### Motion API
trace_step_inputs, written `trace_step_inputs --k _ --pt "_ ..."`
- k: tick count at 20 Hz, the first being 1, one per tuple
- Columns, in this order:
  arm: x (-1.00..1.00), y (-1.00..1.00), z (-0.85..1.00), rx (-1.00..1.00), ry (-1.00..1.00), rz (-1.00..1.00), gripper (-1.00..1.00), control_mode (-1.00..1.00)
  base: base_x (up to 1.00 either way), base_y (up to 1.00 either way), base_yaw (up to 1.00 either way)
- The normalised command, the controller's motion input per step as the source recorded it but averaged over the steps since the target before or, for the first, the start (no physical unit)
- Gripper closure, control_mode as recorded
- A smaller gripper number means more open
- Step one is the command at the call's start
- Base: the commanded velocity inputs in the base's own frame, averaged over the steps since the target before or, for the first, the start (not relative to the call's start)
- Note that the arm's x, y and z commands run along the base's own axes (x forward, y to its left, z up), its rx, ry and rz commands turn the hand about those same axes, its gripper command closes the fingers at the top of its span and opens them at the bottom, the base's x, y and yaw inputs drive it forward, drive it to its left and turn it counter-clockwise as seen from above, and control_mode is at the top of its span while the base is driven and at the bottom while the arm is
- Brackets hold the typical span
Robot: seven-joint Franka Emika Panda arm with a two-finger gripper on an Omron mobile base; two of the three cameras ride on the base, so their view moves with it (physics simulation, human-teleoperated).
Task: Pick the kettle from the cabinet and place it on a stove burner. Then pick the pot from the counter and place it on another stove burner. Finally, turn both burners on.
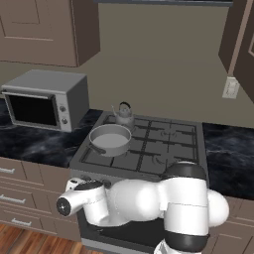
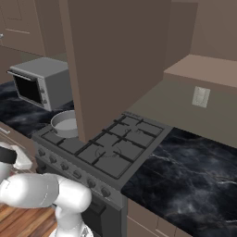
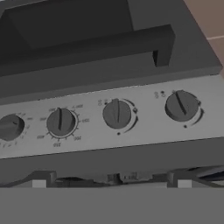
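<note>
Currently, operator, this is what you are looking at:
Kettle: you are seeing the kettle (image 1: 124, 114) sitting upright on the rear left burner of the range (image 1: 168, 161), black arched handle up, just behind the pot.
Pot: the pot (image 1: 110, 139) is sitting on the front left burner, its rim close to the kettle's base; from the right base camera you are catching part of the pot (image 2: 64, 123) beside a brown cabinet door (image 2: 115, 60) that is blocking the rest.
Stove burners: the dark grates (image 1: 163, 141) on the right side are carrying nothing.
Knobs: the hand camera is facing the grey front panel, where you are seeing four round knobs; the second from the right (image 3: 117, 113) is sitting near the middle of that view, with others at (image 3: 60, 121), (image 3: 181, 105) and (image 3: 9, 127).
Writing: small marks are ringing the knobs, but they are too blurred for you to read.
Oven handle: a dark bar handle (image 3: 87, 48) is running across the upper part of the hand view.
Gripper: the fingers are showing near the bottom of the hand view; the jaws are standing fully released, grasping nothing.
Arm: the white arm (image 1: 149, 198) is reaching low in front of the range.
Counter: the black veined worktop (image 1: 230, 154) is flanking the range; a grey microwave (image 1: 47, 99) is standing on its left stretch.
Wall: a pale outlet plate (image 2: 201, 96) is showing on the backsplash.
</note>
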Motion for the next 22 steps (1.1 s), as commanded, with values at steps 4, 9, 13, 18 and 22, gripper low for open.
trace_step_inputs --k 4,9,13,18,22 --pt "0.19 0.0 -0.09 0.0 -0.01 0.0 -1.0 -1.0 0.0 0.0 0.0" --pt "0.15 0.0 -0.11 0.0 -0.02 0.0 -1.0 -1.0 0.0 0.0 0.0" --pt "0.14 0.0 -0.14 0.0 -0.02 0.0 -1.0 -1.0 0.0 0.0 0.0" --pt "0.15 0.07 -0.19 0.0 -0.03 0.0 -1.0 -1.0 0.0 0.0 0.0" --pt "0.17 0.2 -0.16 0.0 -0.04 0.0 -1.0 -1.0 0.0 0.0 0.0"
